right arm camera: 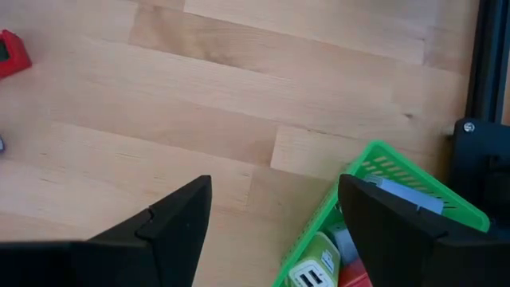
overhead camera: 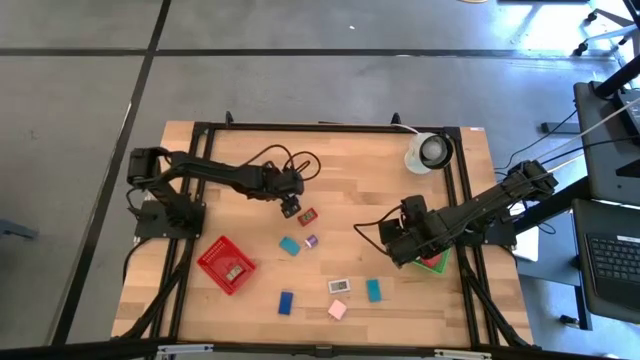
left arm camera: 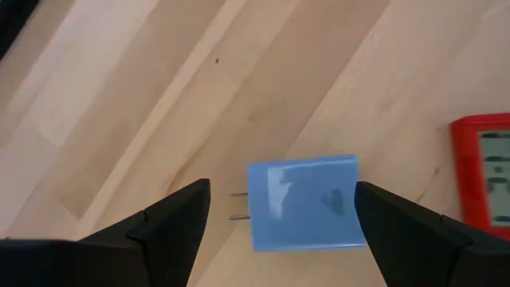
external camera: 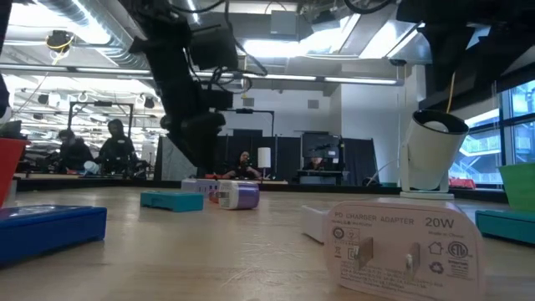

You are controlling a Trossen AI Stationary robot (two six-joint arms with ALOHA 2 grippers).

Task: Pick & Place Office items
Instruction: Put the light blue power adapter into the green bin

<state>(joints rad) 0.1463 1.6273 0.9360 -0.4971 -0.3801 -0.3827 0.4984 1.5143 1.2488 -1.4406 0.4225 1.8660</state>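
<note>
My left gripper [overhead camera: 291, 208] hangs open over the table's middle. In the left wrist view its fingers [left arm camera: 280, 209] stand on either side of a light blue plug block [left arm camera: 304, 203] that lies flat on the wood, prongs toward one finger. A red block [left arm camera: 482, 175] lies just beside it. My right gripper [overhead camera: 398, 252] is open and empty [right arm camera: 275, 203], above bare wood at the green basket's [right arm camera: 382, 167] left edge. Teal [overhead camera: 289, 244], purple [overhead camera: 311, 241], white [overhead camera: 339, 286], teal [overhead camera: 373, 290], blue [overhead camera: 286, 302] and pink [overhead camera: 337, 310] pieces lie flat nearer the table's near edge.
A red basket [overhead camera: 225, 265] with one piece in it sits near the left. The green basket [overhead camera: 435, 262] holds several pieces. A white round object with a dark centre [overhead camera: 428, 152] stands at the far right. Black frame rails [overhead camera: 455, 190] run along the table's sides. People sit far behind.
</note>
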